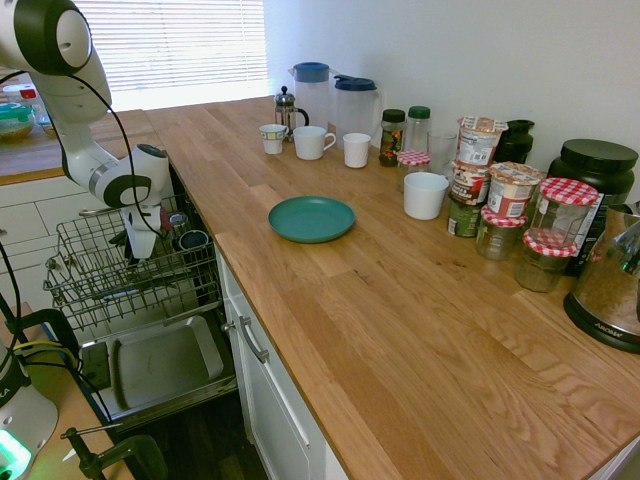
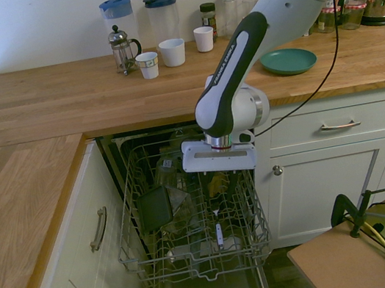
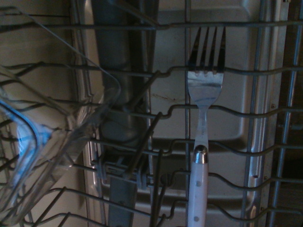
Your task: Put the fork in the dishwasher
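From the first exterior view, my hand (image 1: 140, 243) hangs over the dishwasher's (image 1: 160, 365) pulled-out wire rack (image 1: 110, 270), its fingers lost among the wires. On the worktop (image 1: 400, 300) I count one green plate (image 1: 311, 218), two blue-lidded jugs (image 1: 345, 105), one French press (image 1: 287, 108), four white cups (image 1: 356, 150), and four jars with red-checked lids (image 1: 565, 210). The jar labels are too small to read; the steel kettle (image 1: 612, 290) is cut by the frame's edge and carries small lettering at its base I cannot make out.

From the second exterior view, my hand (image 2: 222, 183) points down into the rack, and my own wrist hides the fingers, so I cannot tell whether they stand apart or together. The fork (image 2: 219, 235) lies on the rack's wires just below my hand, clear of it. A dark flat item (image 2: 155, 209) stands in the rack's other side; what it is I cannot say.

In the wrist view, one fork (image 3: 203, 142) rests across the rack wires, four tines, shiny neck, pale handle with small dots, its end cut off. A clear container (image 3: 47, 156) sits beside it, blurred.
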### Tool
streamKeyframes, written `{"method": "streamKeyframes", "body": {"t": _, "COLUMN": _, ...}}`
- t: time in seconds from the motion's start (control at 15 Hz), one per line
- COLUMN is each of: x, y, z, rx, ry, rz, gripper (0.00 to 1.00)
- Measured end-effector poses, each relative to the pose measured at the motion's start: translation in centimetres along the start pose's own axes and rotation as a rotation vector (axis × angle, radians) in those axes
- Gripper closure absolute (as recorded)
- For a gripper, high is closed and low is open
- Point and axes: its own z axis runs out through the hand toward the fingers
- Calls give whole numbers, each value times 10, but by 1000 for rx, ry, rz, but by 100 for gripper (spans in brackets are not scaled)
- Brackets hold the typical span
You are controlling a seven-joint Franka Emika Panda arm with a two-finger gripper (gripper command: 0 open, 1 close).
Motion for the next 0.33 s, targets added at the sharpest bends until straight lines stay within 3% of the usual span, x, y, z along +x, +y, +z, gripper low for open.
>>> {"method": "streamKeyframes", "body": {"t": 0.33, "x": -31, "y": 28, "z": -67, "rx": 70, "ry": 60, "rz": -24, "gripper": 0}}
